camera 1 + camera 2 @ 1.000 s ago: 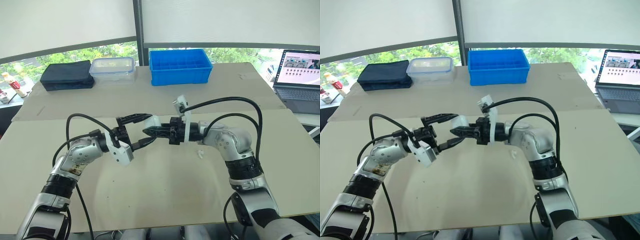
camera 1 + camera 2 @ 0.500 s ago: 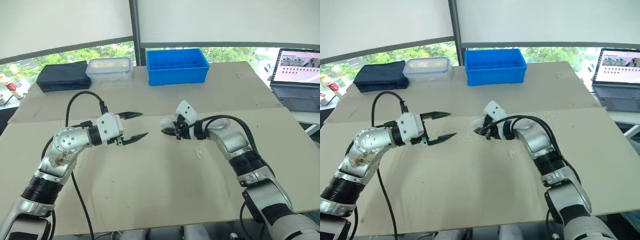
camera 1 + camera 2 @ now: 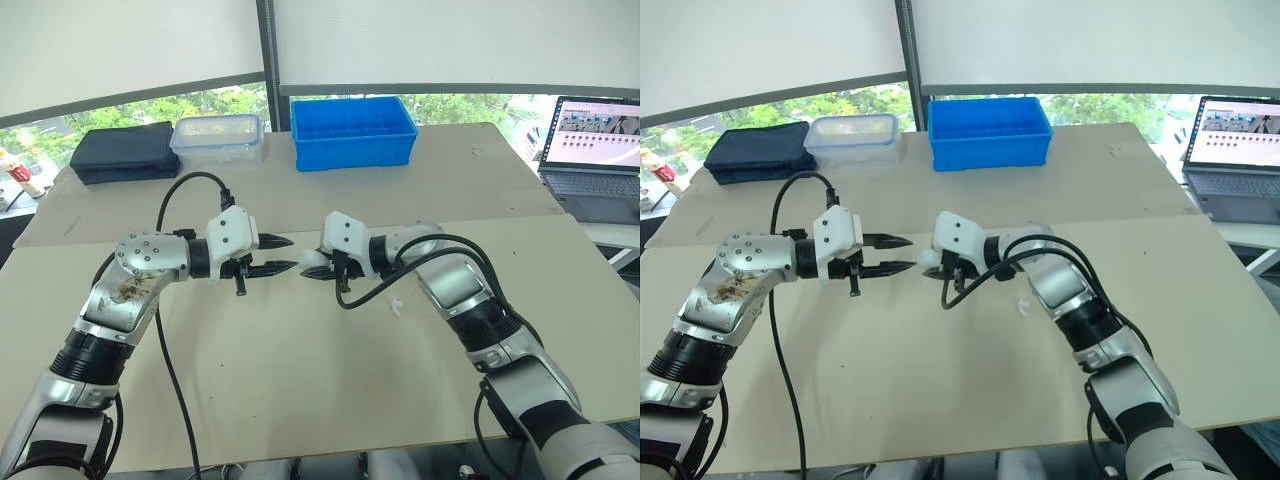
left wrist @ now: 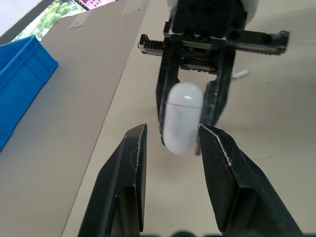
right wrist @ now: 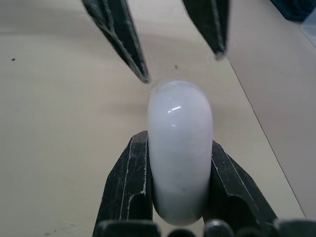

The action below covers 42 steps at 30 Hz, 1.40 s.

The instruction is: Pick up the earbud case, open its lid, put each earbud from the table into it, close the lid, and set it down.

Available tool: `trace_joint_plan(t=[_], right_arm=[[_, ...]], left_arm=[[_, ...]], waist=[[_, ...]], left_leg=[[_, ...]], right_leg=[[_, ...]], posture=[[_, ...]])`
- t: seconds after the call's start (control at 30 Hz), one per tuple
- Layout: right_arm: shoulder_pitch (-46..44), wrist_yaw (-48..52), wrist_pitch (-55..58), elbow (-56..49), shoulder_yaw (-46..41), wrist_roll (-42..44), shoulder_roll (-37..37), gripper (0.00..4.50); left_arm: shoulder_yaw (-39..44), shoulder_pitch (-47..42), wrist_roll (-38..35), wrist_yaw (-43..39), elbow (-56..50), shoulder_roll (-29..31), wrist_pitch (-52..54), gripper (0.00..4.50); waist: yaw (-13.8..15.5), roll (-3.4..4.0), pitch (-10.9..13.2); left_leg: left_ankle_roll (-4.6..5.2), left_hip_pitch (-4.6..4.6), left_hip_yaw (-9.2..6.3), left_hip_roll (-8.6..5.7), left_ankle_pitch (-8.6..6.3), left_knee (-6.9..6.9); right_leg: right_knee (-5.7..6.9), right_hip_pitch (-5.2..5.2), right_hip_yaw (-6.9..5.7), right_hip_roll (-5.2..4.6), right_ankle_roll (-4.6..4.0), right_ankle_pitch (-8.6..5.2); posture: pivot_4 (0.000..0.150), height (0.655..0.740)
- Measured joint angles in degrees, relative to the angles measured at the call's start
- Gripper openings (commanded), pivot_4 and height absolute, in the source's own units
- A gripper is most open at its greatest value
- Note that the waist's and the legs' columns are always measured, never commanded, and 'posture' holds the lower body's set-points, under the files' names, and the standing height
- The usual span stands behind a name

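A white earbud case (image 5: 180, 148) with its lid down is held above the middle of the table (image 3: 300, 380). My right gripper (image 3: 322, 268) is shut on its lower half, pointing it to the left. My left gripper (image 3: 291, 253) faces it from the left, open; its fingertips (image 4: 139, 131) stand apart just off the case's rounded end, not touching it. One small white earbud (image 3: 397, 307) lies on the table under my right forearm.
At the table's far side stand a blue bin (image 3: 353, 130), a clear lidded box (image 3: 220, 137) and a dark pouch (image 3: 130, 150). A laptop (image 3: 592, 150) sits off the right edge.
My left gripper's fingers have narrowed from wide apart and moved right toward the case. My right gripper has carried the case leftward to meet it.
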Motion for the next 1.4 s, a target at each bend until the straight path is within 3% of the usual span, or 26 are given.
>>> trace_joint_plan(t=[0.37,1.1,1.13,1.2,1.4], right_arm=[[-0.9,0.7,0.7,-1.5,0.0,-0.7,1.0,0.81],[-0.9,0.2,-9.2,0.4,1.8,-9.2,1.2,0.81],[-0.9,0.2,-9.2,0.5,1.8,-9.3,1.3,0.81],[-0.9,0.2,-9.1,0.7,1.7,-9.1,1.7,0.81],[-0.9,0.3,-8.5,0.8,1.4,-9.2,2.1,0.81]], left_arm=[[-1.0,-1.5,5.4,-3.5,2.9,-2.1,-0.6,1.75],[-0.9,-3.1,6.6,-6.5,4.3,-4.0,1.2,1.75],[-0.9,-3.2,6.8,-7.0,4.4,-4.0,1.1,1.22],[-1.0,-3.3,7.4,-7.7,4.4,-4.0,0.5,0.59],[-1.0,-3.9,8.5,-8.2,5.0,-4.3,-0.5,0.59]], waist=[[0.0,0.00,0.0],[-0.1,0.00,0.0],[-0.1,0.00,0.0],[-0.1,0.00,0.0],[-0.1,0.00,0.0]], left_leg=[[-0.01,-0.02,0.01,0.00,0.00,0.01],[-0.02,-0.01,0.01,0.00,0.01,0.03],[-0.02,-0.01,0.01,0.00,0.01,0.03],[-0.02,-0.02,0.01,0.00,0.01,0.03],[-0.02,-0.02,0.01,0.00,0.01,0.04]], right_leg=[[0.02,0.00,0.01,-0.01,-0.01,0.01],[0.07,-0.01,0.01,0.00,-0.01,0.01],[0.07,-0.01,0.01,0.00,-0.01,0.01],[0.06,-0.01,0.01,0.00,-0.01,0.01],[0.08,-0.01,0.01,0.00,-0.01,0.01]], posture=[[0.150,0.7400],[0.150,0.7400],[0.150,0.7400],[0.150,0.7400],[0.150,0.7400]])
